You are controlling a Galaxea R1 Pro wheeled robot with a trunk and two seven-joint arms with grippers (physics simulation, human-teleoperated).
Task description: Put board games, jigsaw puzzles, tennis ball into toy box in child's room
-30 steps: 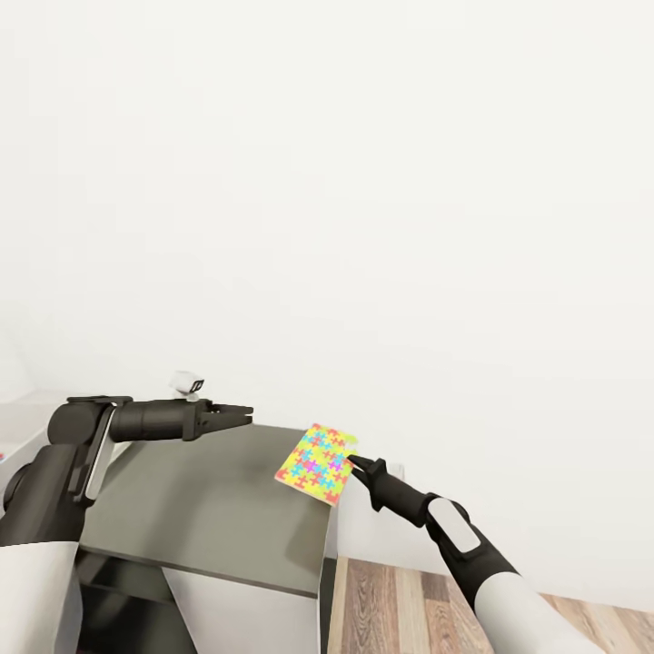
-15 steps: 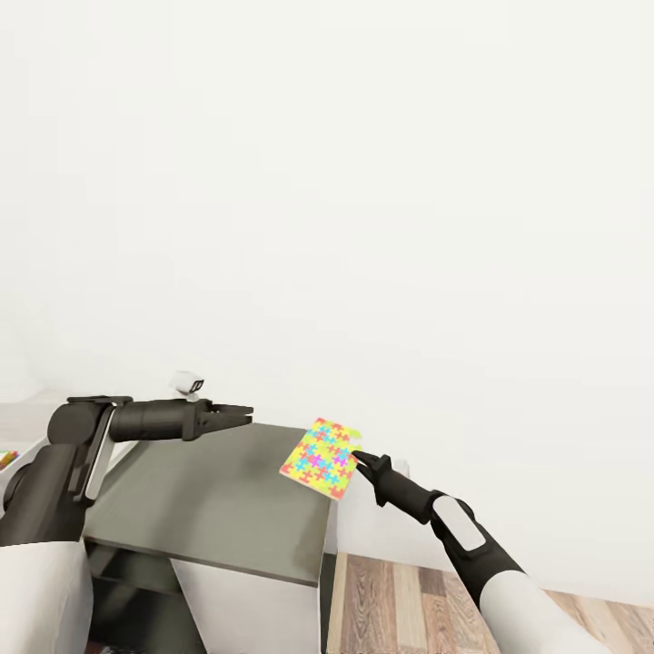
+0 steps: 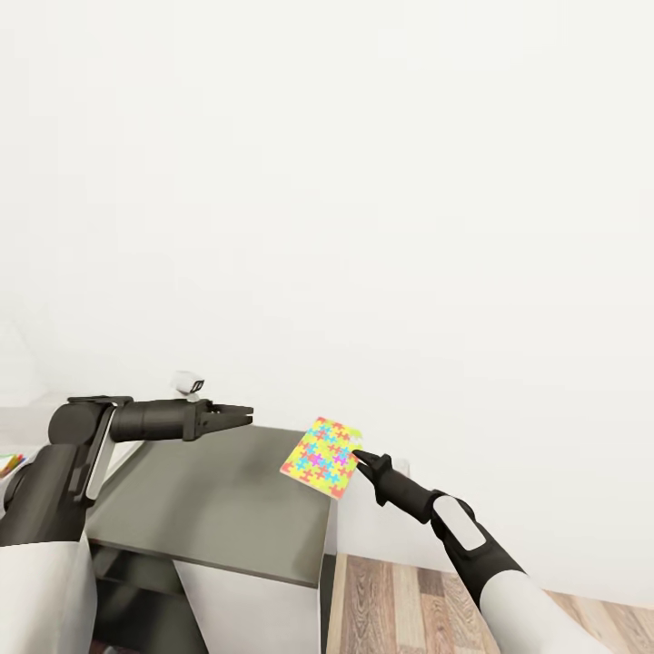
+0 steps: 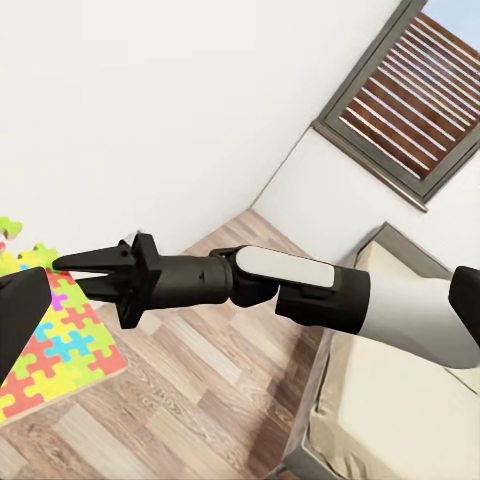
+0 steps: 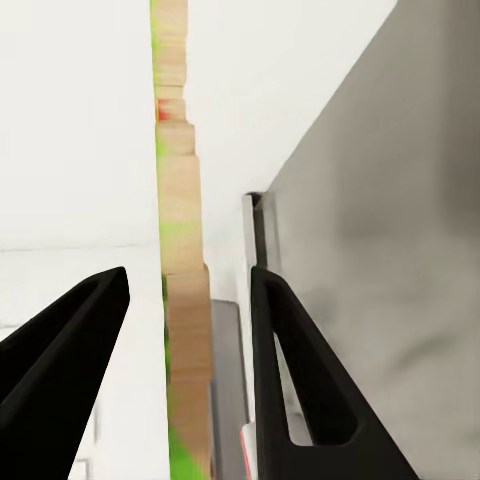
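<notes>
The jigsaw puzzle, a flat board of yellow, pink, green and blue interlocking pieces, hangs tilted in the air over the far right corner of the dark grey cabinet, in front of the white wall. The right gripper meets it at its right edge. In the right wrist view the puzzle is seen edge-on as a thin tan strip between the two black fingers; a gap shows on either side of the board there, so the jaws are only partly closed and whether the pads press on it cannot be told. In the left wrist view the right gripper appears with its tips drawn close together at the edge of the puzzle, above wood plank floor.

The left gripper points to the right above the cabinet top, well apart from the puzzle, its two thin fingers wide open and nothing between them. A corner of the bed, with a beige mattress, shows in the left wrist view beneath a window with brown slats.
</notes>
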